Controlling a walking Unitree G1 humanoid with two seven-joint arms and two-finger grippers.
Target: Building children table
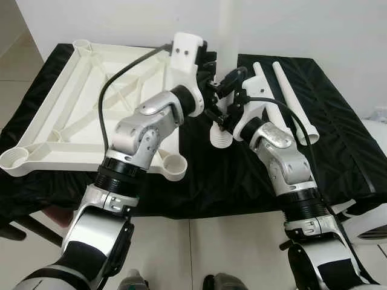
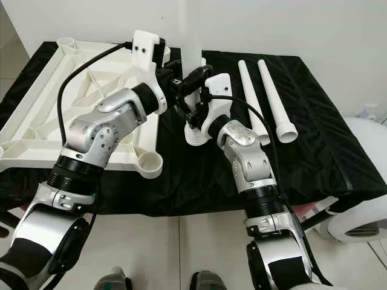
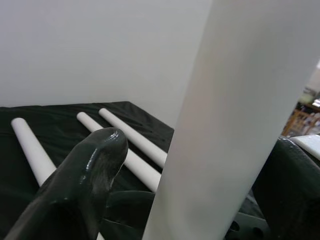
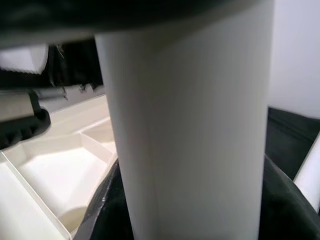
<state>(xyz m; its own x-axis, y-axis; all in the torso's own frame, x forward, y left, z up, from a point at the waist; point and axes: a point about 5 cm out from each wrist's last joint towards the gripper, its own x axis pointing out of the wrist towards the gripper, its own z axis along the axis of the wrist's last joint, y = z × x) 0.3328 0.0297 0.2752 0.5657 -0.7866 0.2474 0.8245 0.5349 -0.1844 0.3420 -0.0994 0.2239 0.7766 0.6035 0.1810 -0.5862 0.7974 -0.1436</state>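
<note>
The right gripper holds one upright white leg, threaded end down over the black-covered bench. Only the right gripper jaws pinch it. The inverted tabletop lies left; three spare legs lie right.

Tabletop: upside down on cloth, left part. Upright leg: just right of tabletop. Three loose legs: flat, further right.
</note>
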